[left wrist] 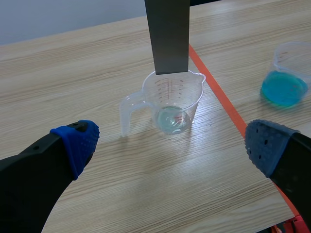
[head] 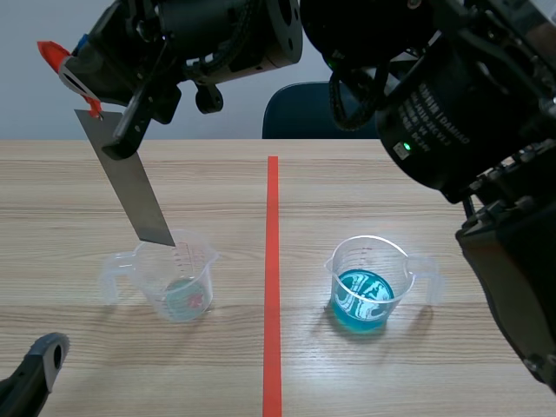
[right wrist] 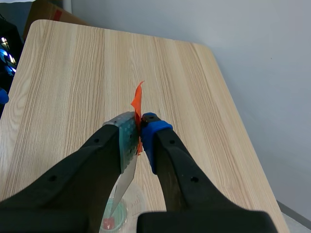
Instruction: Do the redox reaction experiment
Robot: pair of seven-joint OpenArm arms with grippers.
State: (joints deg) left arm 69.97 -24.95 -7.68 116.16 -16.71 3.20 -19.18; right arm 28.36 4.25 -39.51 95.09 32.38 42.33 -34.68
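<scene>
Two beakers stand on the table (head: 452, 187); the clear beaker (head: 178, 278), which holds only a shallow pale liquid, serves as the landmark. The metal strip (head: 130, 178) hangs tilted over it, with its lower end about level with the rim and not yet in the liquid. To dip well, I judge the right gripper (right wrist: 139, 128) should lower the strip slowly through the middle of the mouth, clear of the wall, so the light beaker does not tip. Its fingers are clamped on the strip's upper end, by an orange tag (right wrist: 138, 99). The left gripper (left wrist: 172, 143) sits on the robot's side of the clear beaker, spread wide and grasping nothing. The blue-filled beaker (head: 369, 282) stands well apart from it, across the red tape line (head: 272, 287).
</scene>
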